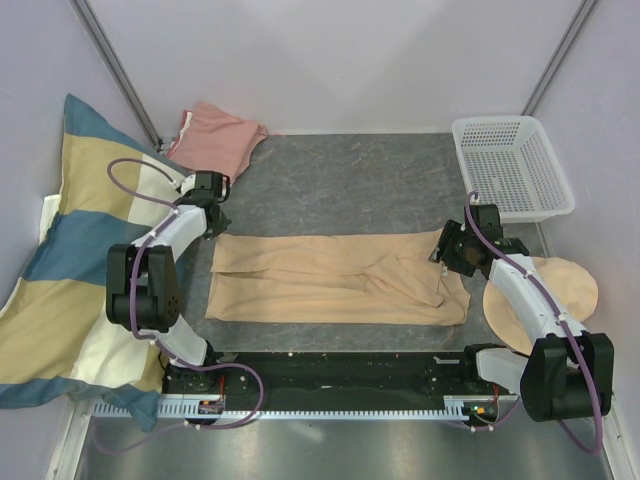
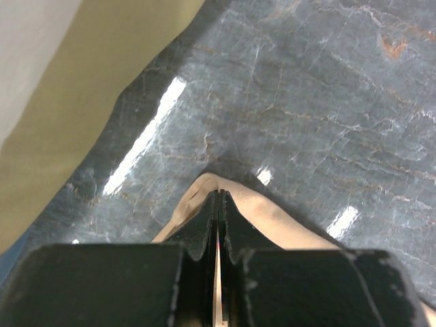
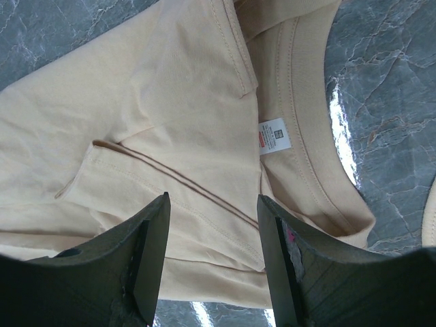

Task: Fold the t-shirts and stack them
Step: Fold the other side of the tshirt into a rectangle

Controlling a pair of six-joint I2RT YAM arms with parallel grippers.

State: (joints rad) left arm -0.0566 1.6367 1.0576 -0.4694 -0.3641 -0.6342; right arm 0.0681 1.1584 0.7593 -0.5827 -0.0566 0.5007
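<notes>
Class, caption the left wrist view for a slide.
Left hand pinching a corner of the tan t-shirt on the grey marbled table.

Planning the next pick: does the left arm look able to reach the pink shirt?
Probably yes: the pink shirt lies just beyond the left gripper, nothing between. But that gripper is shut on the tan shirt and must let go first.

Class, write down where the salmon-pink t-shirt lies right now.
In the top view, the salmon-pink t-shirt lies at the table's far left corner, beside the striped pillow, beyond the left gripper that pinches the tan t-shirt.
</notes>
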